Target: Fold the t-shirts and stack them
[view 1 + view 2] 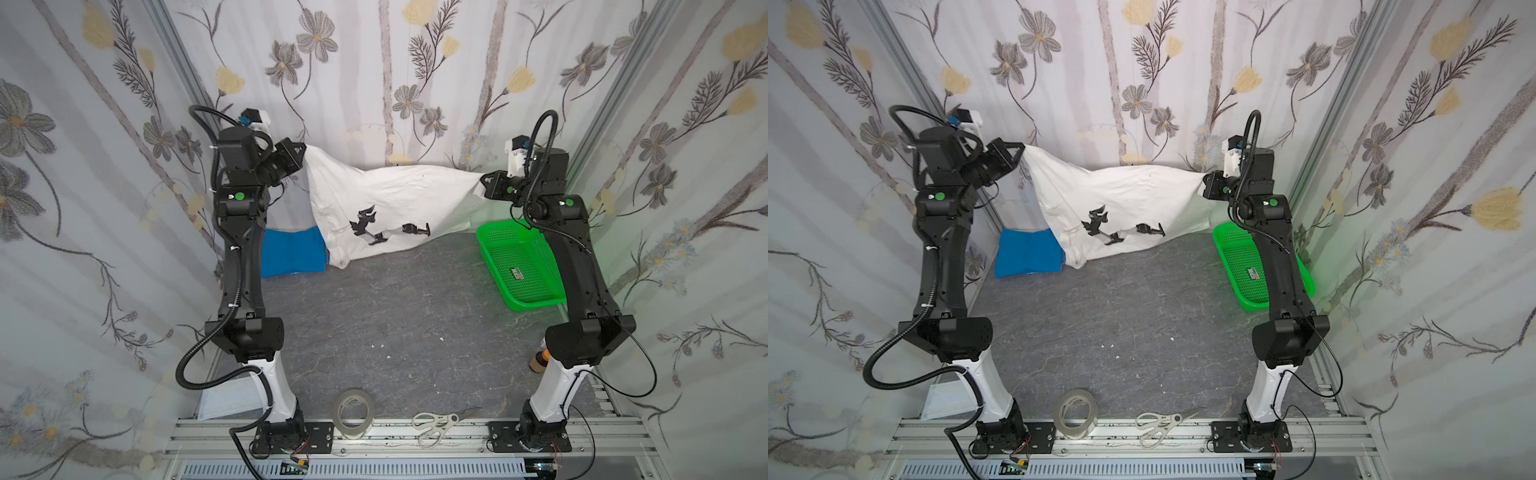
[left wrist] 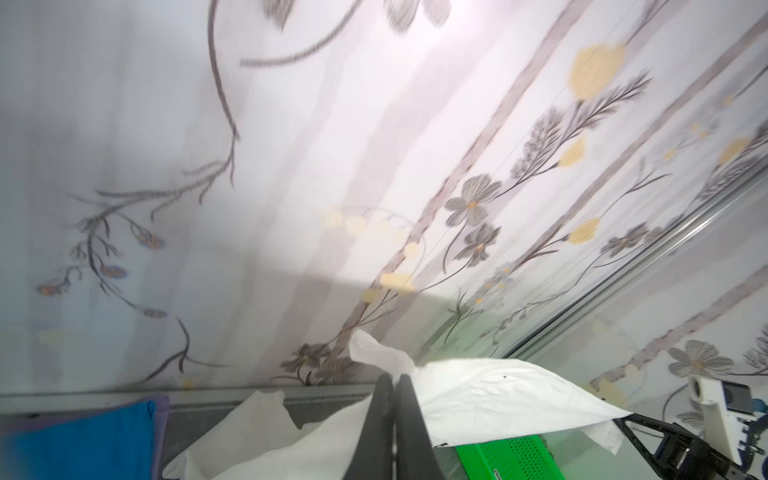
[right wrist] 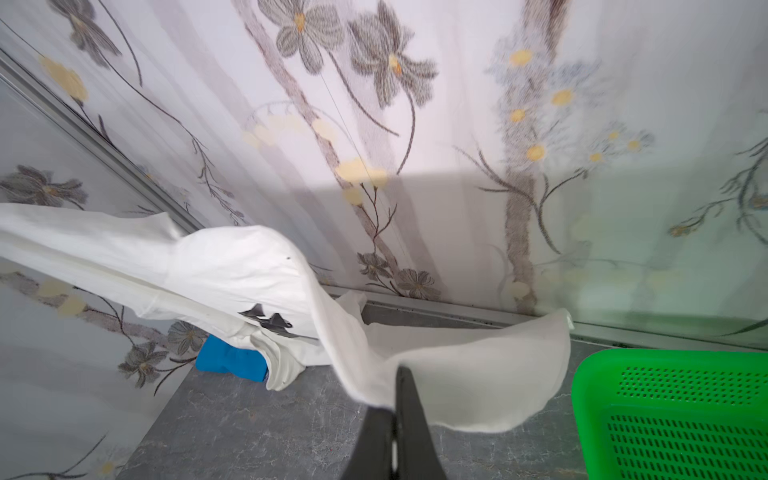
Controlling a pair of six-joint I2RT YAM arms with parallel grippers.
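Top view: basket (image 1: 536,304) beside white t-shirt (image 1: 395,195)

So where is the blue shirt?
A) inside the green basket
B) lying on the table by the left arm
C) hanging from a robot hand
B: the blue shirt lies folded on the table beside the left arm; the left hand and right hand hold only the white shirt.

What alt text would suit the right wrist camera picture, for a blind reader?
Shut black jaws pinch an edge of a white t-shirt, which stretches away over a grey table. A blue folded shirt lies partly hidden behind it; a green basket sits nearby.
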